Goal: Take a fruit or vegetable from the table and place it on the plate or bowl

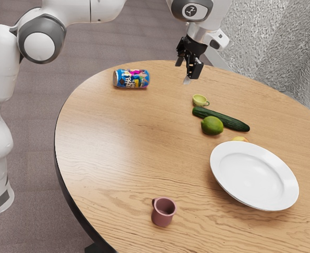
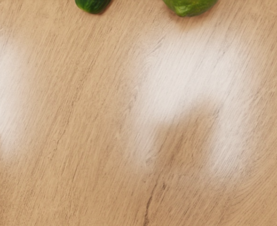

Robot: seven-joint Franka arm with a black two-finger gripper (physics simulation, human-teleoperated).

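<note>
Pincer (image 1: 191,74) hovers over the far worktop (image 1: 123,147); spread or pressed together, can't tell. 1 cucumber (image 1: 221,119) and 1 lime (image 1: 212,125) lie touching, near the white plate's (image 1: 255,175) far side.

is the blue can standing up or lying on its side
Lying on its side: the can rests lengthwise on the table, printed label facing up, its round ends pointing sideways.
</note>
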